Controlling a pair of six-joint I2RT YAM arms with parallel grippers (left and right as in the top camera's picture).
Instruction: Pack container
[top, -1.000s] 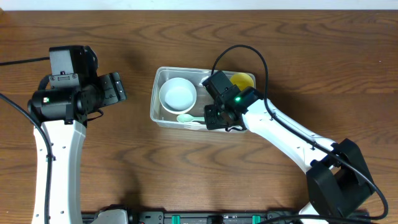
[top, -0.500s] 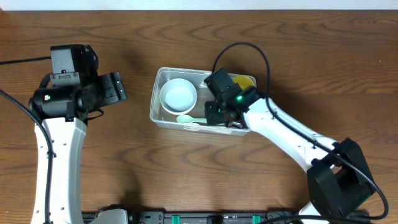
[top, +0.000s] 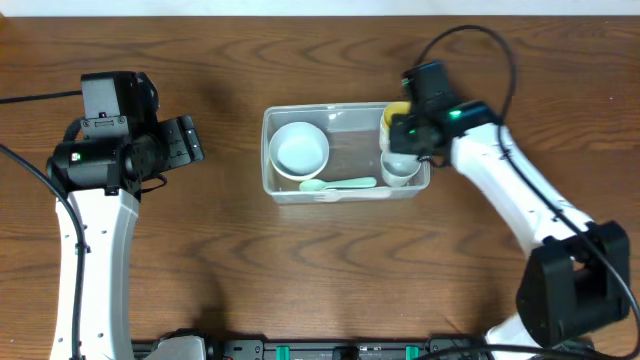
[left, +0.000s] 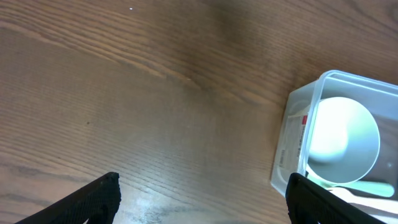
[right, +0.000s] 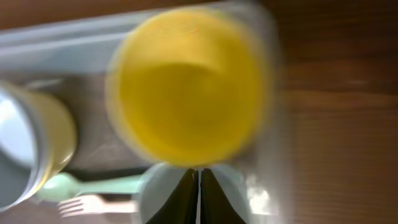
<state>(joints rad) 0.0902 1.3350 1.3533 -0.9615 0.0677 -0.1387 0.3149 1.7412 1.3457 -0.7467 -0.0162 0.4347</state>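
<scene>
The clear container (top: 345, 115) stands at the table's middle. It holds a white bowl (top: 300, 150) at its left, a yellow bowl (top: 396, 113) at its far right, a white cup (top: 400, 170), a mint green spoon (top: 345, 184) and a white fork (right: 87, 204) along its front. My right gripper (top: 412, 135) hovers over the container's right end. In the right wrist view its fingers (right: 199, 186) are shut and empty, above the cup (right: 165, 193) and just below the yellow bowl (right: 193, 87). My left gripper (top: 185, 140) is open and empty, left of the container (left: 298, 124).
Bare wooden table surrounds the container. The right arm's black cable (top: 470, 40) loops above the far side. In the left wrist view the open fingers (left: 202, 199) hang over bare wood, with the white bowl (left: 342, 140) at the right.
My right gripper has moved from the container's front middle to its right end. The container has slid a little to the right. The white cup and the whole spoon now show.
</scene>
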